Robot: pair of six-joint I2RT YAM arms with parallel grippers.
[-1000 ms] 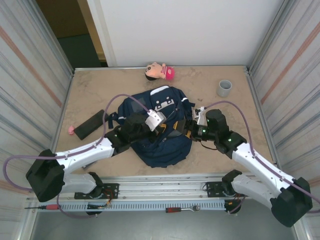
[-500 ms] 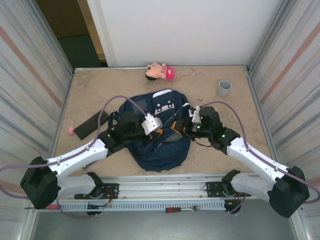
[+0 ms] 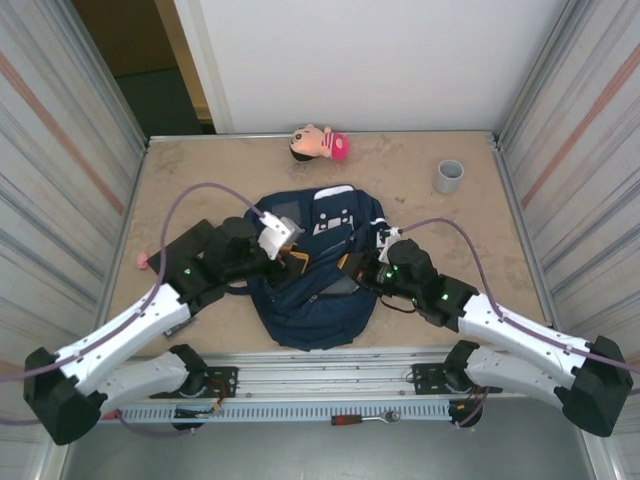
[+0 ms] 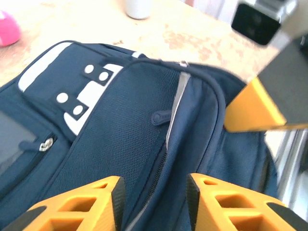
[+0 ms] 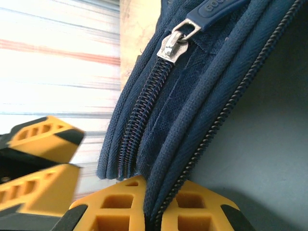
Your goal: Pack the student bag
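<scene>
A small pink thing (image 3: 144,260) lies at the left edge of the surface (image 3: 470,225). The left gripper (image 3: 292,260) hangs over the left half of the student bag (image 3: 310,305). In the left wrist view its fingers (image 4: 106,202) stand apart with nothing between them, and a zip line on the bag's navy cloth (image 4: 120,134) runs under the gap.

The bag lies flat in the middle of the surface, toward the near edge, with its white patch (image 3: 331,222) toward the far edge. Only the grey lining of its inside shows, so I cannot tell what it holds.

A doll (image 3: 320,143) lies at the far edge, apart from the bag.

The right gripper (image 3: 350,266) is at the bag's right side, its fingers (image 5: 113,209) clamped together on a fold of the bag's zip edge (image 5: 159,144), below the metal zip pull (image 5: 175,41).

A grey cup (image 3: 449,176) stands upright near the far right corner; its inside is too dark to tell any contents.
</scene>
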